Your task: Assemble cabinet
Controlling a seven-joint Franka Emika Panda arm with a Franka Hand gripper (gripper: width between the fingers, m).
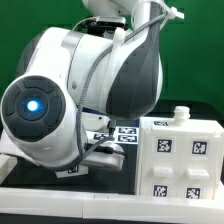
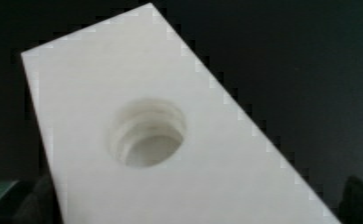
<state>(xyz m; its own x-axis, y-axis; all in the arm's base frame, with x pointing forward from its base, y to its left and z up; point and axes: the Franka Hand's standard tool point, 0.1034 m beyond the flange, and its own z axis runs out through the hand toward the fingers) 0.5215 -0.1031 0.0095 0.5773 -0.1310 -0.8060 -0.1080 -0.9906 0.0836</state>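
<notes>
- Cabinet (image 1: 185, 160): a white box with black-and-white tags on its face, standing at the exterior view's right, with a small knob (image 1: 181, 113) on top.
- Arm (image 1: 90, 90): fills the exterior view's left and middle, close beside the cabinet.
- Gripper (image 2: 181, 205): jaws spread wide, holding nothing, fingertips barely in view.
- White panel (image 2: 133, 110): has a round stepped hole and lies slantwise below the gripper against a dark surface (image 2: 284, 60).
</notes>
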